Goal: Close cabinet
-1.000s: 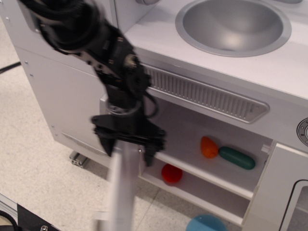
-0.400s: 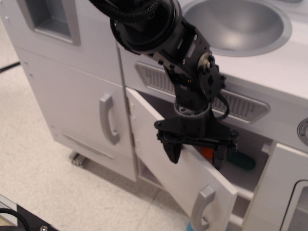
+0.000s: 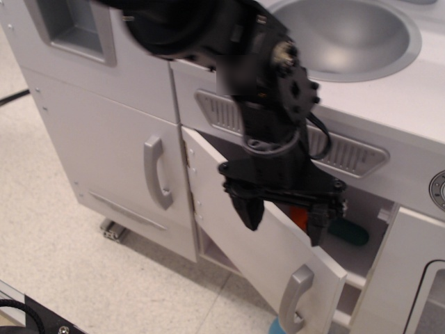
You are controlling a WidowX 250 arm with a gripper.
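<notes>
The cabinet's small white door (image 3: 257,264) stands partly open, hinged at its left edge, with its grey bar handle (image 3: 294,298) near the lower right. Behind it the compartment (image 3: 361,229) shows an orange toy (image 3: 299,217) and a green toy (image 3: 350,232) on a shelf. My black gripper (image 3: 284,214) hangs over the door's top edge, jaws spread wide. One finger (image 3: 248,209) is on the door's outer face; the other (image 3: 318,223) is on the inner side. It holds nothing.
A taller narrow white door (image 3: 104,153) with a grey handle (image 3: 157,172) stands closed at left. A grey sink bowl (image 3: 348,35) sits in the countertop above. A door with a black-outlined window (image 3: 410,278) is at right. A blue object (image 3: 278,327) lies on the floor.
The door has swung from wide open to partly open. My gripper moved right with it, then stayed over the door's top edge, shifting only slightly.
</notes>
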